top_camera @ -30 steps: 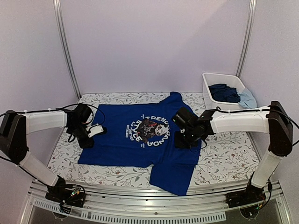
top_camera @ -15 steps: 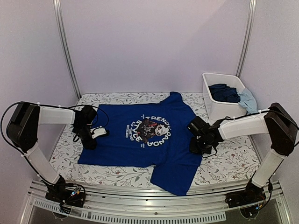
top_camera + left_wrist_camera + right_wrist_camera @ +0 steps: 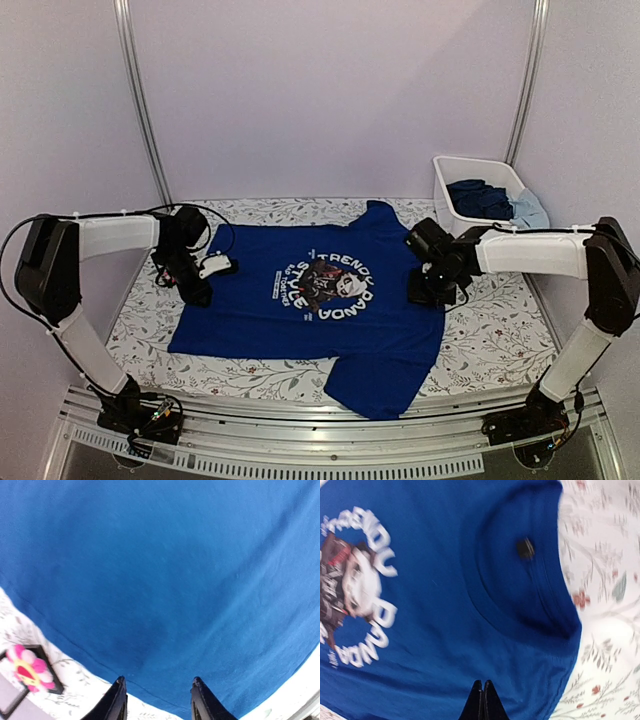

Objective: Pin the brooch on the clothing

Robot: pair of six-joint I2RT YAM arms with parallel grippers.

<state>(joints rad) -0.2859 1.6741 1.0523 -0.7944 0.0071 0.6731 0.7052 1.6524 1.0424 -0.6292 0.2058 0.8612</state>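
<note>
The flower brooch (image 3: pixel 29 669) is seen in a dark tray (image 3: pixel 52 679) just beside the spread blue T-shirt (image 3: pixel 300 320). The left claw (image 3: pixel 158 681) is held parted and empty over the shirt, the right claw (image 3: pixel 483 682) closed tight near the collar (image 3: pixel 492 612).

Left wrist view — only tips of my left hand (image 3: pixel 158 697) show, rest cut off at bottom edge. Low at left, brooch (image 3: pixel 29 669) blurred, petals smeared; dark tray (image 3: pixel 52 678) under it runs off left edge. Right wrist view — my right hand (image 3: pixel 482 702) cropped to tips too; lettering (image 3: pixel 380 570) on shirt (image 3: pixel 470 630) blurred, partly off left edge. From above, can't make out brooch.
</note>
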